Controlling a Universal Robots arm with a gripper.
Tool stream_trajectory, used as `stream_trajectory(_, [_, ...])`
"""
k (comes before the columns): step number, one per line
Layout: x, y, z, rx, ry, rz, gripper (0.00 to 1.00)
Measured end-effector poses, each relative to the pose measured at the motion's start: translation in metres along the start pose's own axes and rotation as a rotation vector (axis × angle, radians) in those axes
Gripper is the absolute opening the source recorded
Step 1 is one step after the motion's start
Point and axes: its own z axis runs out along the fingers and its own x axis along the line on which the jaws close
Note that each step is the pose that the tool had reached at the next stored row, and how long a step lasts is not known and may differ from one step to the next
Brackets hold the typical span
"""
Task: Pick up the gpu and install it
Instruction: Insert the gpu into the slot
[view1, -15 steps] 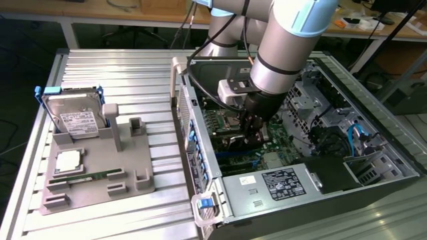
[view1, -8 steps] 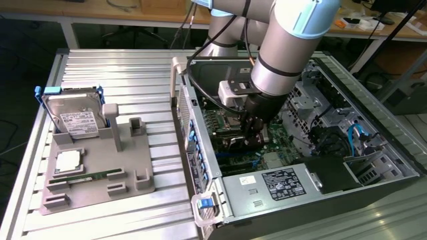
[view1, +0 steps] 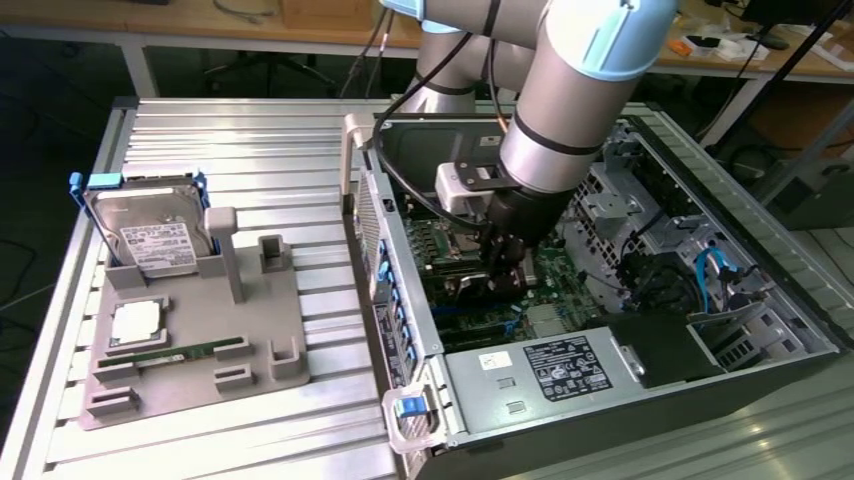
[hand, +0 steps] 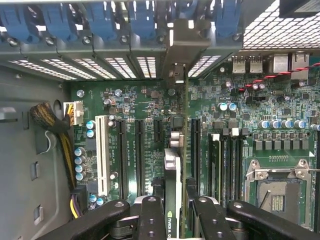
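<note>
**Card held edge-on inside the open computer case**

In the exterior view, the arm's thick grey wrist hides most of the gripper (view1: 497, 272), and the card (view1: 478, 288) beneath it is a dark, hard-to-read shape at the frame's centre, low against the green motherboard (view1: 554, 285).

The wrist view is clearer: two black, bolted fingers (hand: 151, 220) are closed narrowly on the card (hand: 172, 200), which is seen edge-on as a thin upright strip with a green logo, its silver metal bracket (hand: 177, 55) reaching up to the perforated rear slot covers. Whether it is seated in a slot cannot be told. Long black slots and a white one lie beside it.

At the exterior view's left, a grey moulded tray (view1: 200, 350) on the ribbed metal table (view1: 267, 150) holds a silver hard drive (view1: 154, 235), partly behind a blue frame, and a narrow green memory stick (view1: 167, 352).
</note>
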Motion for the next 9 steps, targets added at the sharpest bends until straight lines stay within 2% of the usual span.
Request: stream_trajectory(9, [-0.0005,0.0000,0.0002,0.0002,0.0022,0.000,0.27])
